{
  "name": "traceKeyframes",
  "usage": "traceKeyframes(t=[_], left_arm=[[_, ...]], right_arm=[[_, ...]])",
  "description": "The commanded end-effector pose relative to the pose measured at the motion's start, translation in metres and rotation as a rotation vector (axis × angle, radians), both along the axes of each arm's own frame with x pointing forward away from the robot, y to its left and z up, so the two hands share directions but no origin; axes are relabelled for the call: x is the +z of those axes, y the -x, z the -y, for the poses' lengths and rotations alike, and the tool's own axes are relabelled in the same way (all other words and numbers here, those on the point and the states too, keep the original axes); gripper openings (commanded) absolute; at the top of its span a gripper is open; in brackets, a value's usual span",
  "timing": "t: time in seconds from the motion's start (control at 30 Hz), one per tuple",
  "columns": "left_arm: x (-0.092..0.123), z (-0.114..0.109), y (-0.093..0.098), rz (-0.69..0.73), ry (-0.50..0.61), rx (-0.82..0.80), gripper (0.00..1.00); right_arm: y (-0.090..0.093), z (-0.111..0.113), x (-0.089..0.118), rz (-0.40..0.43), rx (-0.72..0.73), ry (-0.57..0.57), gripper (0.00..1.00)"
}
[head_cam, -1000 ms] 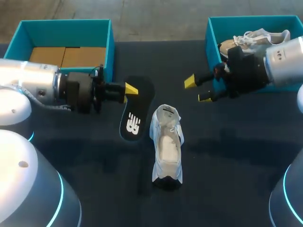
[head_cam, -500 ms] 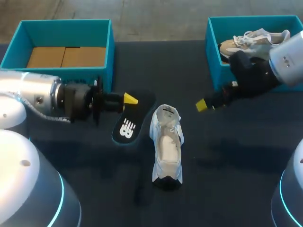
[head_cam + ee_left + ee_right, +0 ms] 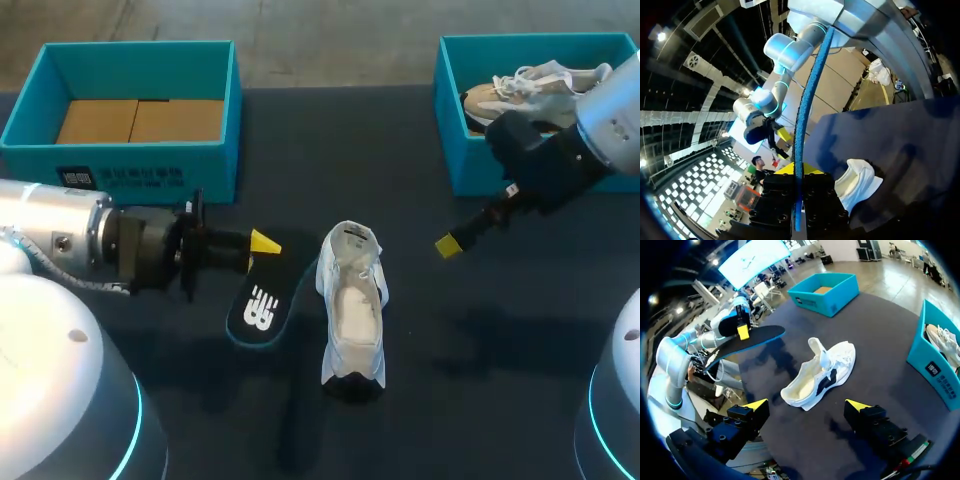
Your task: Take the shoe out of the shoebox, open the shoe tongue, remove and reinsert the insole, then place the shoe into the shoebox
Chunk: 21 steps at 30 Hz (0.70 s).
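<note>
"On the left, what is that arm gripping?"

"Its left gripper (image 3: 262, 243) is clamped on the dark insole (image 3: 258, 310), tilted just left of the white shoe (image 3: 352, 310)."

"Where is the shoe?"

"On the table (image 3: 450, 400), mid-scene, nearer than the teal shoebox (image 3: 120, 160) at far left."

"And the right side?"

"The right gripper (image 3: 807, 406) hangs right of the shoe, fingers wide apart, holding nothing."

The head camera looks steeply down on the table (image 3: 480, 380) from behind. The wrist cameras face each other, low and near, across the white shoe (image 3: 352, 310) that all three views share.
</note>
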<state>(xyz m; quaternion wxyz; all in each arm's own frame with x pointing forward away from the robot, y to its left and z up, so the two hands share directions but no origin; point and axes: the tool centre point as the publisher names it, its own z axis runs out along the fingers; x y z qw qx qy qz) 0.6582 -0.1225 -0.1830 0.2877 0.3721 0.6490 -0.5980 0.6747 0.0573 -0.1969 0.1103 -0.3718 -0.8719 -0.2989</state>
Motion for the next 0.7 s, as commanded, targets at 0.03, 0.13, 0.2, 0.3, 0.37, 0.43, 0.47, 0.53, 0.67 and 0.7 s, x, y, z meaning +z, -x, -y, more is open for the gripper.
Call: traceKeyframes(t=[0.03, 0.13, 0.2, 0.3, 0.37, 0.43, 0.47, 0.53, 0.67, 0.7], left_arm=[[0.002, -0.001, 0.005, 0.002, -0.01, 0.015, 0.0], [0.001, 0.004, 0.013, -0.024, 0.024, 0.006, 0.0], [0.001, 0.007, 0.018, -0.064, 0.062, 0.011, 0.0], [-0.002, 0.012, 0.025, -0.132, 0.086, 0.004, 0.0], [-0.002, 0.016, 0.031, -0.143, 0.077, -0.004, 0.0], [0.001, 0.018, 0.037, -0.163, 0.078, -0.014, 0.0], [0.002, 0.019, 0.04, -0.163, 0.076, -0.015, 0.0], [0.005, 0.021, 0.046, -0.189, 0.081, -0.028, 0.0], [0.009, 0.025, 0.057, -0.231, 0.073, -0.05, 0.0], [0.009, 0.026, 0.06, -0.236, 0.063, -0.058, 0.0]], right_arm=[[-0.001, -0.004, -0.001, 0.01, 0.038, 0.049, 1.0], [0.001, -0.01, -0.005, 0.086, 0.111, 0.108, 1.0], [0.005, -0.01, -0.01, 0.143, 0.148, 0.097, 1.0], [0.015, -0.01, -0.02, 0.211, 0.222, 0.171, 1.0], [0.02, -0.01, -0.028, 0.225, 0.26, 0.207, 1.0], [0.022, -0.009, -0.036, 0.227, 0.287, 0.22, 1.0], [0.024, -0.01, -0.041, 0.227, 0.301, 0.237, 1.0], [0.026, -0.012, -0.05, 0.242, 0.332, 0.233, 1.0], [0.028, -0.017, -0.068, 0.238, 0.359, 0.265, 1.0], [0.029, -0.019, -0.072, 0.236, 0.363, 0.278, 1.0]])
